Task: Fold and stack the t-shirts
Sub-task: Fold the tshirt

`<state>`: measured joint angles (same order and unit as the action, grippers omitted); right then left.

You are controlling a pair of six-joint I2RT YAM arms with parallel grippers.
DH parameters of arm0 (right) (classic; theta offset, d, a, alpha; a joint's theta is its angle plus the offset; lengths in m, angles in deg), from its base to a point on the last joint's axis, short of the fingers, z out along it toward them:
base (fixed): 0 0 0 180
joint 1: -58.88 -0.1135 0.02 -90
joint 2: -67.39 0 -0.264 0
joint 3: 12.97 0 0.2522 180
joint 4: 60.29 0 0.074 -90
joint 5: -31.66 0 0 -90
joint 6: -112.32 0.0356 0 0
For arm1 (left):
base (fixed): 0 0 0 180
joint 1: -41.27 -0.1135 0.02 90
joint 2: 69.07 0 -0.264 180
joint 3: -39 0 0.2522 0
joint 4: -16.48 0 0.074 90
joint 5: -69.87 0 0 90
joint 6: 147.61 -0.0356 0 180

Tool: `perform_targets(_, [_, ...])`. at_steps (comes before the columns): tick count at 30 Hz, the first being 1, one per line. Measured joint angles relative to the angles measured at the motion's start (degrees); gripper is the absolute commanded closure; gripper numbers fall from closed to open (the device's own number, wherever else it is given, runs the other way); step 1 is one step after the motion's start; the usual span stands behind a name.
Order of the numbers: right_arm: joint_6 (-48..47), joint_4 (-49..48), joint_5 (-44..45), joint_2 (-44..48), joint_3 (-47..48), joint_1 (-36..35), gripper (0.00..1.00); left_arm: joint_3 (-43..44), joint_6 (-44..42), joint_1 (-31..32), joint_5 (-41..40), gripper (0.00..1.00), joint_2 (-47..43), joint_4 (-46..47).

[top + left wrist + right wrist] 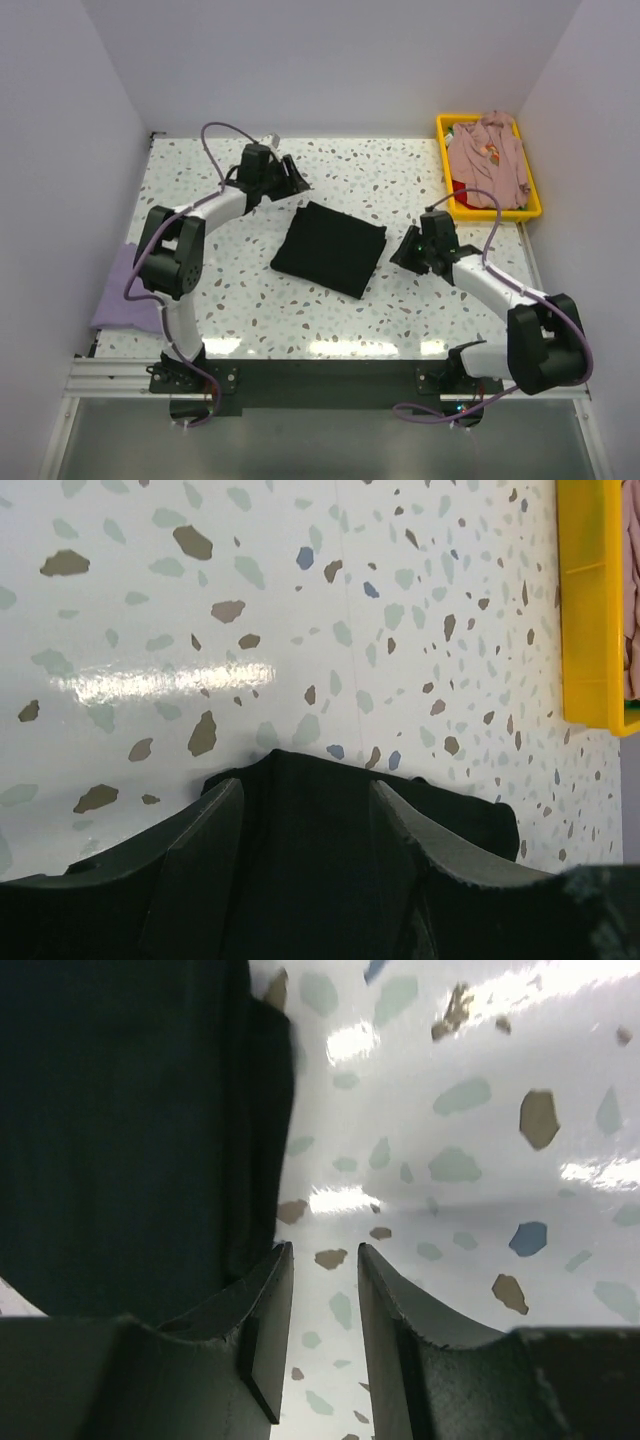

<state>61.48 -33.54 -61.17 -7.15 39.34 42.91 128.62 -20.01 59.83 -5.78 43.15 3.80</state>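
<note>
Dusty-pink tee (pixel 487 160) crumpled in yellow bin (pixel 500 213).

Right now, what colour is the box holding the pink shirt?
The bin is bright yellow; the top view shows it best.

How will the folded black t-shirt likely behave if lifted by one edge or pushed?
The black t-shirt is soft layered cloth, so it would probably droop and unfold if lifted. On the glossy table, a push likely slides or bunches it.
</note>
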Motion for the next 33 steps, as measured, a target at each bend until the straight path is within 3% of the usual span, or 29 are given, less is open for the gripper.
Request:
perform_targets(8, [2.05,-14.38,-7.72,-0.04,-12.15,-0.02,0.59,0.96,-1.7,3.5,-1.31,0.43,-2.38,-1.4])
perform_targets(14, [3.63,-23.45,-9.27,-1.6,-14.69,-0.02,0.61,0.98,-1.84,7.78,-0.42,0.44,0.68,-1.62])
perform_targets(19, [4.57,-27.58,-10.05,-4.35,-14.71,-0.02,0.68,0.98,-1.81,8.72,0.42,0.45,4.11,-1.64])
perform_targets(33, [4.76,-32.39,-10.43,-4.79,-17.07,-2.1,0.7,0.98,-1.7,8.83,1.27,0.46,6.25,-0.98])
